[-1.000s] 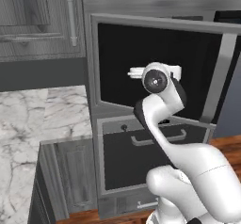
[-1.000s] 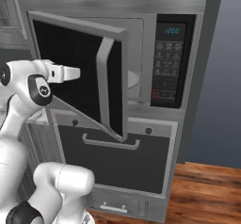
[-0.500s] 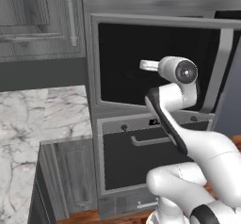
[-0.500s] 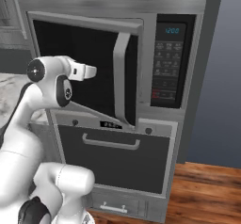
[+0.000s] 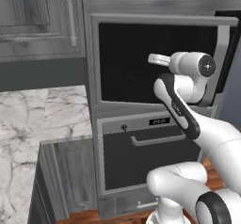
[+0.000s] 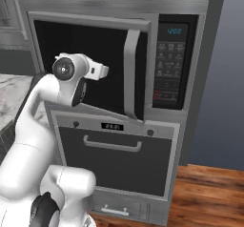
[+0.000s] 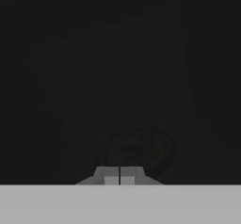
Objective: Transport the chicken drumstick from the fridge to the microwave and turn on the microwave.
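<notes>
1. Swung further toward the frame than half a second before: black glass door (image 6: 86,68) of the built-in grey-framed microwave (image 6: 157,109), now almost shut, only a narrow gap left at its handle side.
2. Moved with the door: white arm, its wrist now in front of the glass, nearer the curved grey vertical handle (image 6: 129,73) than before.
3. Saw two-finger gripper (image 7: 119,175) in the hand view with light grey tips pressed together, nothing between them, facing the dark glass.
4. Could not make out the chicken drumstick behind the dark door; only a faint round shape (image 7: 139,148) showed through the glass.
5. Noted black keypad panel (image 6: 168,68) at right, with a lit clock display (image 6: 173,31) on top.
6. Noted grey oven with a horizontal handle (image 6: 113,144) below, closed.
</notes>
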